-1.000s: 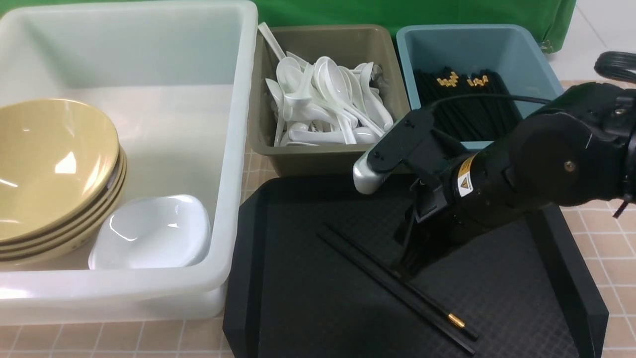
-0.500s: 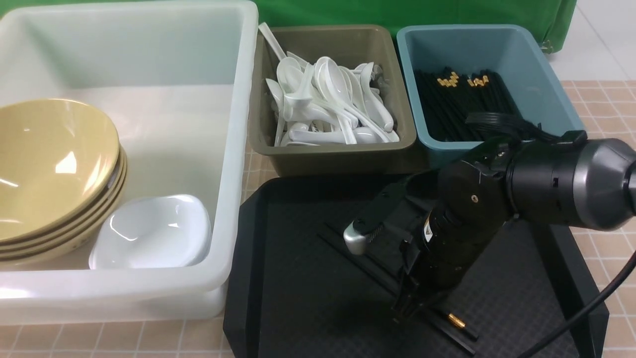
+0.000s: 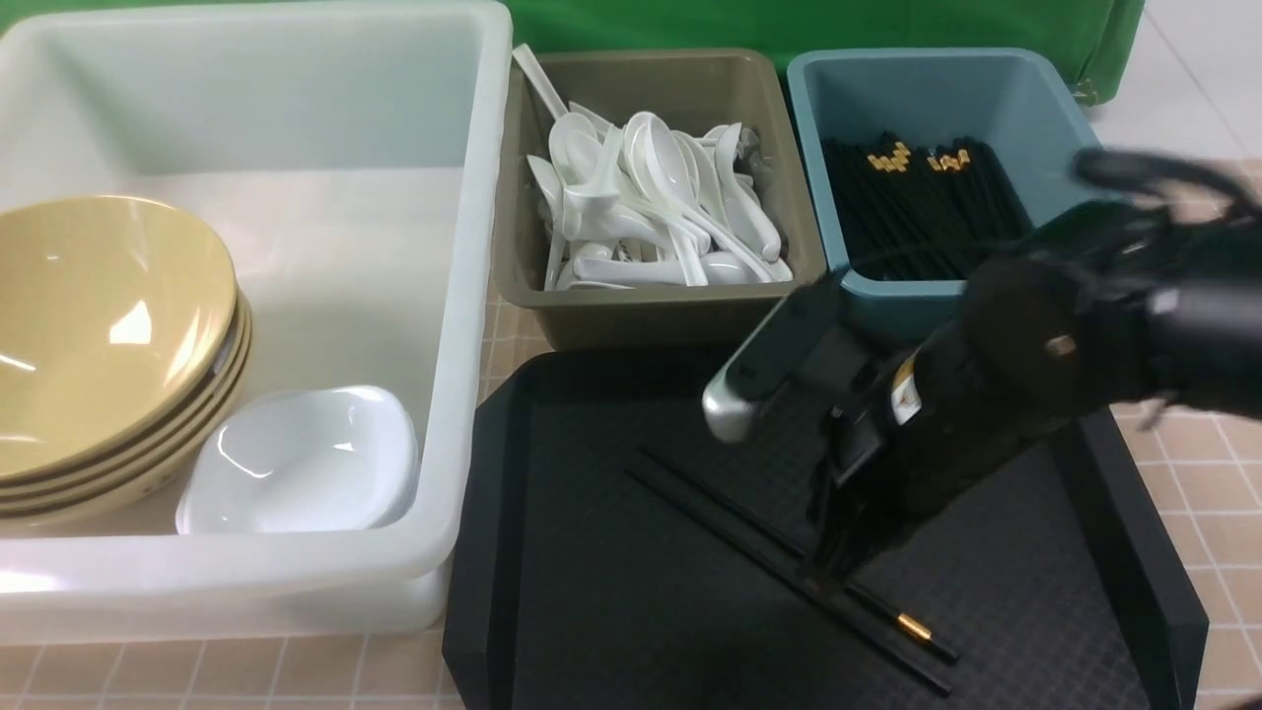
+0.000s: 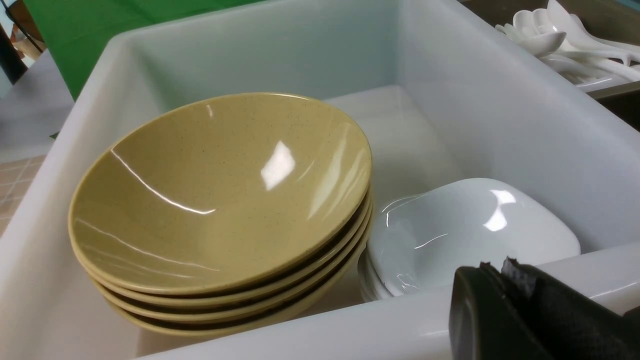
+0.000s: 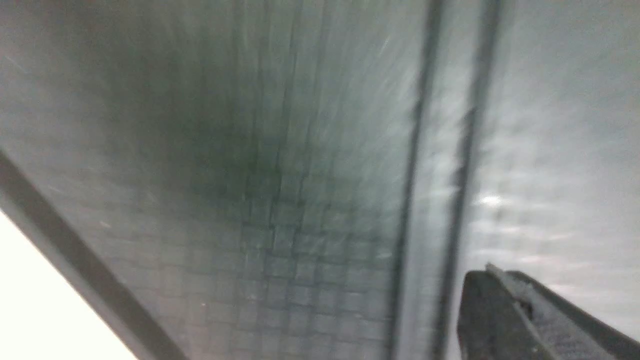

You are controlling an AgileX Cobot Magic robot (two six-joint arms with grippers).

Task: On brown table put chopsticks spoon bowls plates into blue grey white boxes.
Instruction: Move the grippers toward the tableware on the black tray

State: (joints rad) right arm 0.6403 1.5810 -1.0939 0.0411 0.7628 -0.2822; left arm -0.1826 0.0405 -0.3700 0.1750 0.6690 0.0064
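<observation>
Two black chopsticks [image 3: 730,518], one with a gold band, lie side by side on the black tray [image 3: 592,592]. My right gripper [image 3: 826,572] points down at them, shut and empty. In the blurred right wrist view the chopsticks [image 5: 425,150] run just beside the gripper [image 5: 489,272]. More chopsticks [image 3: 917,217] fill the blue box [image 3: 897,296]. Yellow bowls [image 3: 99,316] and white plates [image 3: 306,459] sit stacked in the white box [image 3: 246,582]. My left gripper [image 4: 495,267] is shut and empty over that box's near rim [image 4: 350,320], by the bowls [image 4: 220,190] and plates [image 4: 470,225]. Many white spoons are in view.
The olive-grey box [image 3: 670,316] between the white and blue boxes holds a heap of plain white ceramic utensils. The tray has raised edges and stands on the brown table [image 3: 1203,473]. A green cloth hangs behind the boxes.
My right arm dropped low over the tray's near part half a second ago and has lifted back. The two chopsticks on the tray have shifted slightly. The left side is unchanged.
</observation>
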